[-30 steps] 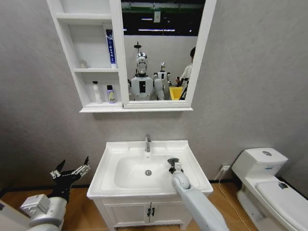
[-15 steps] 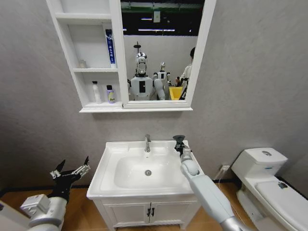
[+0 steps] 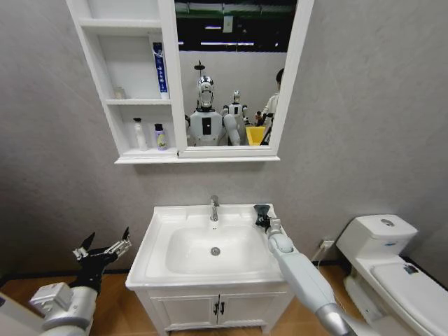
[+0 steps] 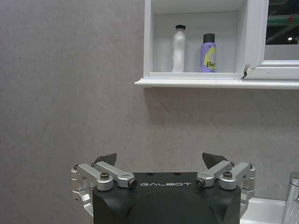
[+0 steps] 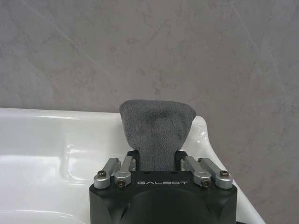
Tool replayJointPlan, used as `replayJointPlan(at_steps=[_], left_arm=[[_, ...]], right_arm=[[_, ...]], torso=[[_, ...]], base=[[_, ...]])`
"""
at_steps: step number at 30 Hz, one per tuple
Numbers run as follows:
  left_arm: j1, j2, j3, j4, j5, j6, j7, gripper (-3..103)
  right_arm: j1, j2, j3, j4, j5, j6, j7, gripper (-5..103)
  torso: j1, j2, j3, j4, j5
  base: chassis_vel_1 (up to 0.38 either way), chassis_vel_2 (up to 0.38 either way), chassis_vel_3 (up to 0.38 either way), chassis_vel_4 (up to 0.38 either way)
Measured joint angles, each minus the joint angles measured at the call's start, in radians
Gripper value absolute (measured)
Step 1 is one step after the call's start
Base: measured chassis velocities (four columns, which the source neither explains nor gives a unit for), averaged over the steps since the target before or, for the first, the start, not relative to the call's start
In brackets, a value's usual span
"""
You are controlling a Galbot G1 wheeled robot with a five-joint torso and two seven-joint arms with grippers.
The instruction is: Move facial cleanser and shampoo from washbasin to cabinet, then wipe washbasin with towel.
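Opening its fingers around the small dark grey folded towel (image 5: 157, 131), our right gripper (image 3: 262, 215) presses it at the back right corner of the white rectangular ceramic washbasin (image 3: 168, 217), near the chrome tap (image 3: 215, 208). Our left gripper (image 3: 105, 248) hangs beside the basin, fingers spread apart.

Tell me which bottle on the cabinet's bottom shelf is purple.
The short purple bottle with a black cap, nearer the mirror panel; its neighbour is a taller white bottle.
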Motion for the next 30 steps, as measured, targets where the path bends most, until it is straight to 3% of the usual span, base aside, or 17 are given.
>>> replayJointPlan(at_steps=[8,9,10,14,21,30], left_arm=[[0.0,0.0,0.0,0.0,0.0,0.0,0.0,100],[0.0,0.0,0.0,0.0,0.0,0.0,0.0,100],[0.0,0.0,0.0,0.0,0.0,0.0,0.0,100],[0.0,0.0,0.0,0.0,0.0,0.0,0.0,100],[0.0,0.0,0.0,0.0,0.0,0.0,0.0,100],[0.0,0.0,0.0,0.0,0.0,0.0,0.0,100]], right_arm=[[0.002,0.001,-0.004,-0.002,-0.016,-0.012,0.028,60],[0.0,-0.002,-0.006,-0.004,-0.022,-0.012,0.029,65],[0.001,-0.005,-0.006,-0.012,-0.027,-0.003,0.03,82],[0.004,-0.015,-0.006,-0.012,-0.043,0.001,0.033,97],[-0.035,-0.073,0.005,0.111,-0.083,0.009,0.059,100],[-0.307,-0.211,0.079,0.532,-0.002,-0.024,0.135,100]], torso=[[0.0,0.0,0.0,-0.0001,0.0],[0.0,0.0,0.0,0.0,-0.0001],[0.0,0.0,0.0,-0.0001,0.0],[0.0,0.0,0.0,0.0,0.0],[0.0,0.0,0.0,0.0001,0.0002],[0.0,0.0,0.0,-0.0003,0.0001]], base=[[0.0,0.0,0.0,0.0],[0.0,0.0,0.0,0.0],[0.0,0.0,0.0,0.0],[0.0,0.0,0.0,0.0],[0.0,0.0,0.0,0.0],[0.0,0.0,0.0,0.0]])
